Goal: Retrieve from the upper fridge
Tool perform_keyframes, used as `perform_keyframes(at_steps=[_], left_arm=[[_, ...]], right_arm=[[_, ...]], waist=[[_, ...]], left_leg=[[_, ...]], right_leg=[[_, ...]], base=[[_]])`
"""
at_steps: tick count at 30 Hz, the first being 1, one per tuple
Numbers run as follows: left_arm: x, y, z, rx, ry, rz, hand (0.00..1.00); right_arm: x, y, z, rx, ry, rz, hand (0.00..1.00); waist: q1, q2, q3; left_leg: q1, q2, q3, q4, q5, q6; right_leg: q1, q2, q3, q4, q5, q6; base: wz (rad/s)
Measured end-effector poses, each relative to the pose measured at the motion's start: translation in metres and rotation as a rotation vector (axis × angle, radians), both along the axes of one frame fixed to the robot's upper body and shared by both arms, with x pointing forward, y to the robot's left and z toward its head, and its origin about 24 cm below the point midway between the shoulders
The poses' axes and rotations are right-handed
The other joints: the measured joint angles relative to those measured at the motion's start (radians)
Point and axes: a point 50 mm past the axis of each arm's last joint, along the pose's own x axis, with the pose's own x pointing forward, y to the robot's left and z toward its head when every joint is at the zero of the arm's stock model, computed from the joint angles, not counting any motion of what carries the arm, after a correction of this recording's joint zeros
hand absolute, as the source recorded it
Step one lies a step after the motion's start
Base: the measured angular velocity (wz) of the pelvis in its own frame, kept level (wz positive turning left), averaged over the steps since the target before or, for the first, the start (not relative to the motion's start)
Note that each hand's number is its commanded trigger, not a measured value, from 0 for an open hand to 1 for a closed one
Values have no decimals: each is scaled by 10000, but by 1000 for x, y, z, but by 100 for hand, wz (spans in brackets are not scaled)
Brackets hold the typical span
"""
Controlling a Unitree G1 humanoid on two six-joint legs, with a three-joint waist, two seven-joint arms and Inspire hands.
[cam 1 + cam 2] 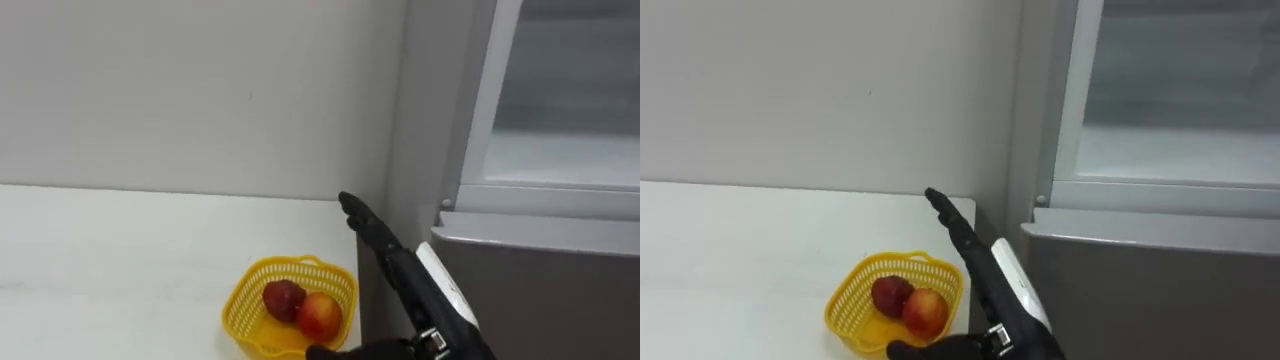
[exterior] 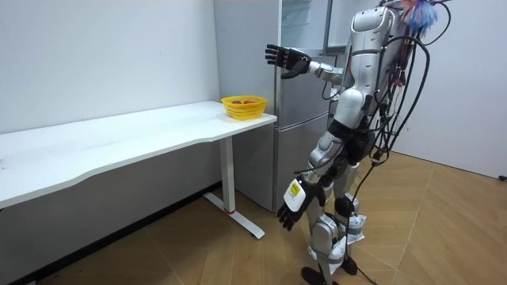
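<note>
R robot hand (image 1: 400, 270) cut off at wrist, fingers straight, holding nothing, above and right of yellow basket (image 1: 240, 305) w/ apple (image 1: 320, 315) + dark red fruit (image 1: 284, 298) on tabletop (image 1: 120, 260) corner by open upper fridge (image 1: 560, 160). L robot hand (image 2: 287, 215) hangs relaxed.

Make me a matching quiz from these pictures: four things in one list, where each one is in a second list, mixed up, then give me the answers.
Things:
1. yellow basket
2. right robot hand
3. left robot hand
4. fridge

Places:
A. hanging low beside the leg
B. standing at the end of the table, against the wall
C. on the table corner nearest the fridge, with fruit inside
D. raised at shoulder height, fingers spread

Pairs: 1-C, 2-D, 3-A, 4-B
</note>
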Motion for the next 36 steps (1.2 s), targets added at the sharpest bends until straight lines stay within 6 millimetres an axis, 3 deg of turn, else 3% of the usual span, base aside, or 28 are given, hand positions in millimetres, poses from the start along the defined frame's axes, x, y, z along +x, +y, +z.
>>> perform_keyframes(at_steps=[4,10,15,21,25,32,36], left_arm=[[-2,0,0,-187,78,95,0],[1,1,0,-197,-69,141,0],[1,1,0,-235,-156,115,0],[-2,0,0,-313,-43,71,0],[1,-3,-1,-340,-74,-127,0],[9,-3,0,-375,-266,-416,0],[10,-4,0,-403,-309,-543,0]], right_arm=[[-7,-16,6,187,-368,-579,0],[-22,-27,-1,429,-105,-793,0],[-36,-34,-12,1093,415,-885,0],[-50,-62,-28,854,1329,-2409,0],[-56,-72,-32,970,1533,-3026,0],[-72,-82,-50,2696,2805,-3345,0],[-80,-93,-74,4578,4018,-3936,0]], waist=[[-250,9,-11],[-861,159,-97],[-1153,167,-96],[-1649,185,-79],[-1737,231,-65],[-2105,256,-51],[-2396,180,-50]], left_leg=[[-53,9,85,-41,0,2],[-37,36,279,-93,-10,9],[138,147,704,-200,-142,0],[128,185,1026,-225,-158,2],[260,249,1390,-364,-180,-34],[242,348,1978,-416,-217,-89],[242,397,2148,-445,-272,-134]], right_leg=[[-79,7,61,-47,17,4],[-113,51,251,-43,58,5],[-178,142,669,102,53,3],[-366,207,1040,86,69,-4],[-441,340,1449,93,105,-17],[-795,507,1929,287,144,-55],[-879,541,2144,274,151,-68]], base=[[-6],[-8],[-25],[-17],[-31],[-25],[-13]])
